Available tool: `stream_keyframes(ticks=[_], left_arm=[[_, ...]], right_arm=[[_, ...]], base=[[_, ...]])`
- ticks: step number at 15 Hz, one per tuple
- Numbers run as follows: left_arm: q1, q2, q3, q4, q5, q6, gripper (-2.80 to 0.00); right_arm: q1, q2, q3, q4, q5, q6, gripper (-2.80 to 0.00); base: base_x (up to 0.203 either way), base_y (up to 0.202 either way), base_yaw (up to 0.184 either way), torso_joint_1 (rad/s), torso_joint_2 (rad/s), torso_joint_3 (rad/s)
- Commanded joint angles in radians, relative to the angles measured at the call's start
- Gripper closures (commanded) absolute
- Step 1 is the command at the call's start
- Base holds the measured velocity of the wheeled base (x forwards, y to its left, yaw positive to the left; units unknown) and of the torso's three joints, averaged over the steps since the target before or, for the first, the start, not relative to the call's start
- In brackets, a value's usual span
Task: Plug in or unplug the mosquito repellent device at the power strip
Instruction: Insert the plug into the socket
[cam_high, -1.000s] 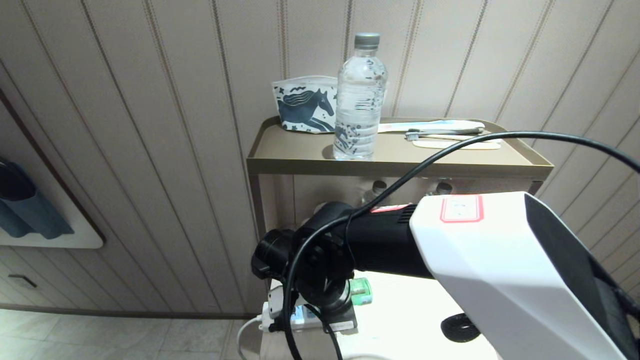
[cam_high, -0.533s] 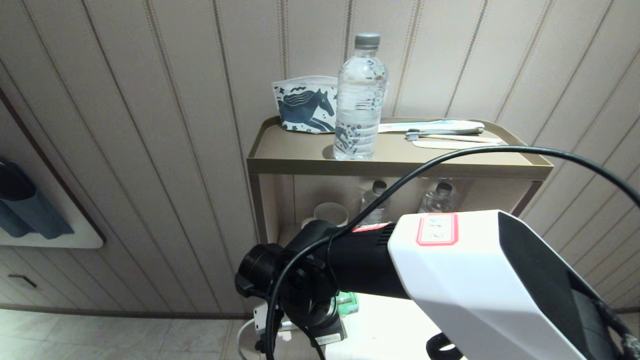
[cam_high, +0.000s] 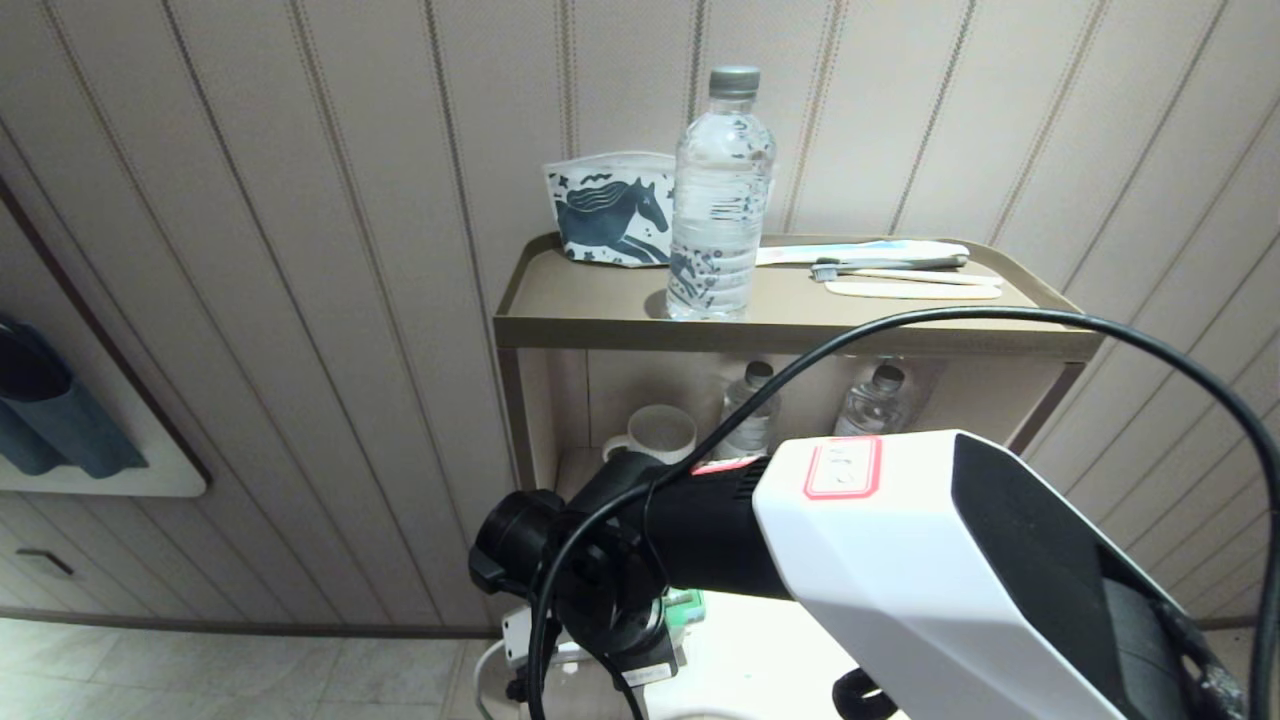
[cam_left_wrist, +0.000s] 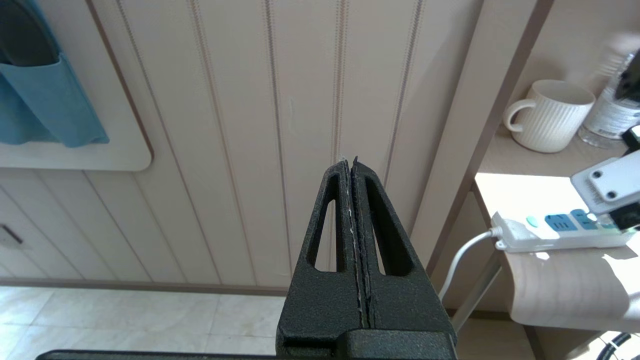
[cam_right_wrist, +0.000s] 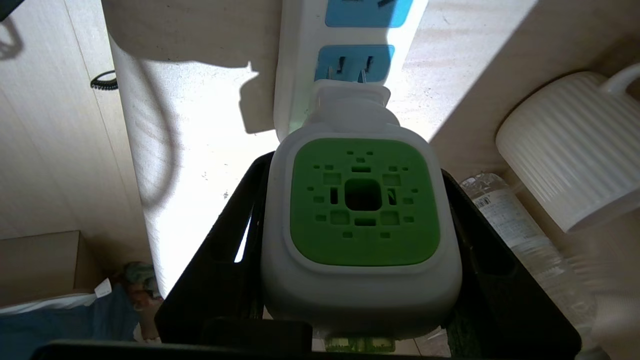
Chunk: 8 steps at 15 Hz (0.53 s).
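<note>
My right gripper (cam_right_wrist: 355, 167) is shut on the mosquito repellent device (cam_right_wrist: 360, 225), a white unit with a green perforated top, with one black finger on each side. Its plug end sits against a light-blue socket of the power strip (cam_right_wrist: 297, 75), and a short length of metal prong (cam_right_wrist: 362, 76) shows between them. In the head view my right arm (cam_high: 900, 560) covers the gripper. Only a green edge of the device (cam_high: 686, 604) and the end of the strip (cam_high: 520, 632) show below it. My left gripper (cam_left_wrist: 350, 162) is shut and empty beside the wall, left of the strip (cam_left_wrist: 545, 235).
The strip lies near a white ribbed mug (cam_right_wrist: 570, 160) and a standing water bottle (cam_right_wrist: 520, 235). On the top tray (cam_high: 600, 325) stand a water bottle (cam_high: 720, 200), a horse-print pouch (cam_high: 608, 222) and a toothbrush (cam_high: 900, 270). A black cable (cam_high: 1000, 318) arcs over my arm.
My right arm has sunk and shifted left in the head view, carrying the device closer to the strip. The mug and two bottles on the lower shelf have come into view behind it.
</note>
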Motion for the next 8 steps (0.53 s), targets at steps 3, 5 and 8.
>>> stream_keyframes(ticks=[3,5,8], left_arm=[[-0.001,0.0,0.0,-0.001,-0.001,-0.002,0.0],[0.001,0.0,0.0,-0.001,-0.001,0.0,0.0],[-0.001,0.0,0.0,-0.001,-0.001,0.0,0.0]], right_arm=[[-0.01,0.02,0.0,0.004,-0.003,-0.006,0.0],[-0.013,0.028,0.0,0.003,-0.003,-0.006,0.0],[-0.013,0.039,0.0,0.001,-0.003,-0.006,0.0]], base=[[0.0,0.0,0.0,0.0,0.0,0.0],[0.0,0.0,0.0,0.0,0.0,0.0],[0.0,0.0,0.0,0.0,0.0,0.0]])
